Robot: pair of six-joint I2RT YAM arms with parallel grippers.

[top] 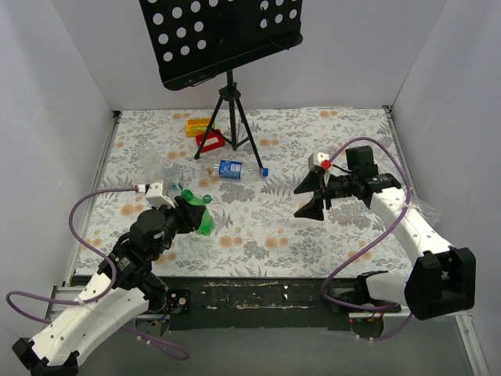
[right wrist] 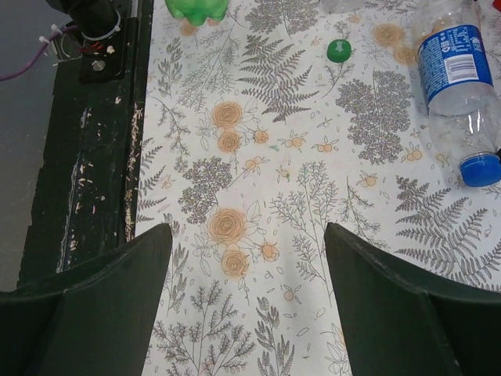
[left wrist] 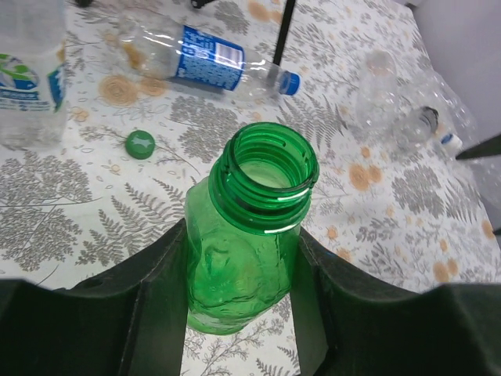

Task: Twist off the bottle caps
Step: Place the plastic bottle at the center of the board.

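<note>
A robotics lab cell: white panels (top: 55,117) box in a floral-clothed table (top: 274,227) carrying a black tripod stand (top: 229,117)

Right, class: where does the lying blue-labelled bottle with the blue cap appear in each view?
Top external: blue-labelled bottle at centre, just below the tripod's feet.
Left wrist: along the top edge, left of centre.
Right wrist: upper right corner, cap pointing down.
Shared landmark: the green bottle, seen in all three.

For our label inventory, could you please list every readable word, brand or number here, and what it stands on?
No text reads clearly.
Lying clear bottle, blue label: white print, too blurred to read.
Standing clear bottle, blue-white label: too blurred to read.
Loose green cap: pale mark, illegible.
</note>
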